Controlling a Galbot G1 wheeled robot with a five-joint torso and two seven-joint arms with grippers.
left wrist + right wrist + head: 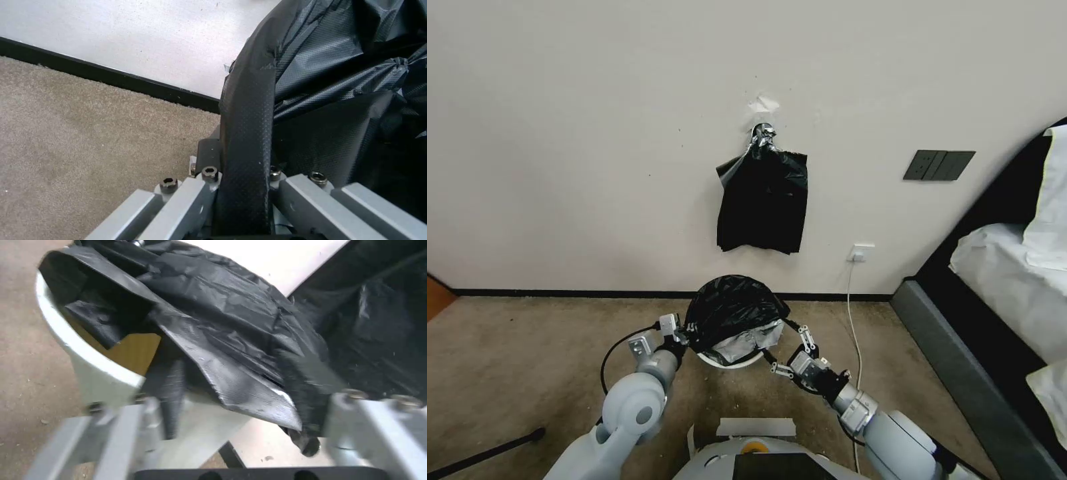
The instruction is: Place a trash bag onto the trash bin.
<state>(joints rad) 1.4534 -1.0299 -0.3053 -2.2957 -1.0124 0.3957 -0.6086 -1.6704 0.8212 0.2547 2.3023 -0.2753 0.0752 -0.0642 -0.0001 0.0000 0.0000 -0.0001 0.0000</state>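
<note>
- Both my arms reach forward from the robot's body toward the trash bin [730,361], elbows bent, one on each side of it.
- Left gripper [684,331] sits at the bin's left rim; on the left wrist view a taut band of the trash bag [247,140] runs straight up between its fingers [178,206], so I read it as pinching the film.
- Right gripper [792,345] is at the bin's right rim, fingers spread; on the right wrist view the fingers [356,420] stand wide apart with a flap of bag [231,373] hanging between them, not clamped.
- Trash bag [730,308] domes up over the bin's mouth, held only by the left gripper and loose at the right one, its near edge hanging into the bin.
- Bin stands upright on the carpet [527,347], close to the wall [594,133].
- Flat bag bundle [762,203] hangs on that wall above the bin.
</note>
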